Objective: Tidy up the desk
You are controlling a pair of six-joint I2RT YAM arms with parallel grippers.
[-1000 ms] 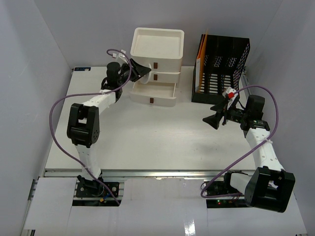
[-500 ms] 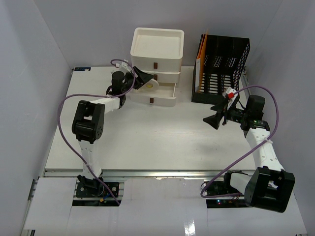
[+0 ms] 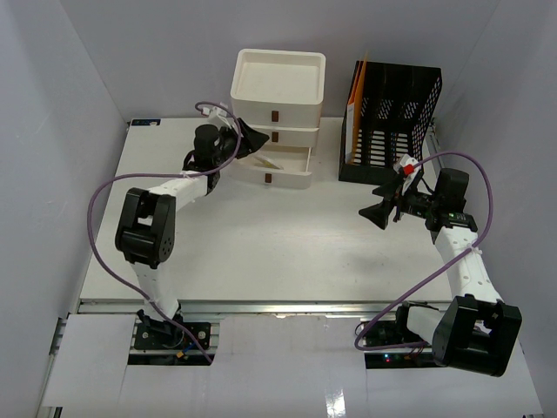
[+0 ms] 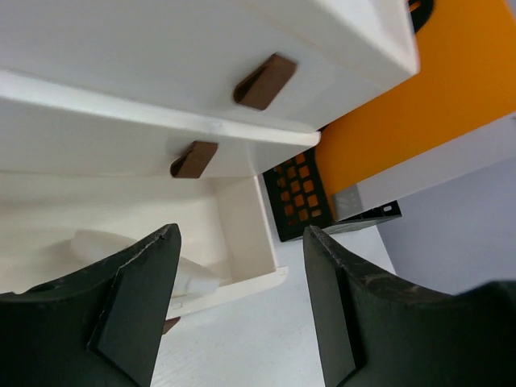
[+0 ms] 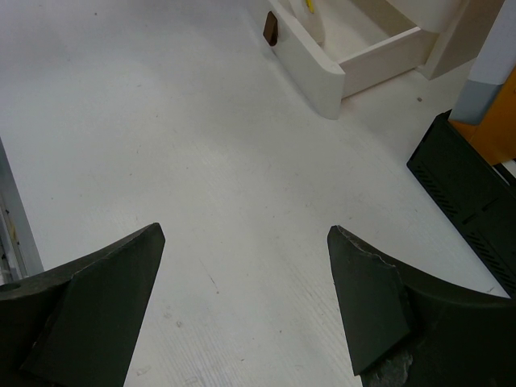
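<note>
You see the drawer unit (image 3: 277,113) at upper centre, the file rack (image 3: 392,122) just right of it, both on the desk (image 3: 278,239).

Your left arm (image 3: 146,228) and right arm (image 3: 466,266) were built of white links joined by chunky black housings. You had a thin purple cable (image 3: 93,209) looping loosely off each one. The left gripper (image 3: 251,138) and right gripper (image 3: 380,213) were black. Their fingers (image 4: 133,314) were matte and wedge-shaped, with pale scuffing along the edges. A small red-and-white piece (image 3: 405,164) sat at your right wrist.
</note>
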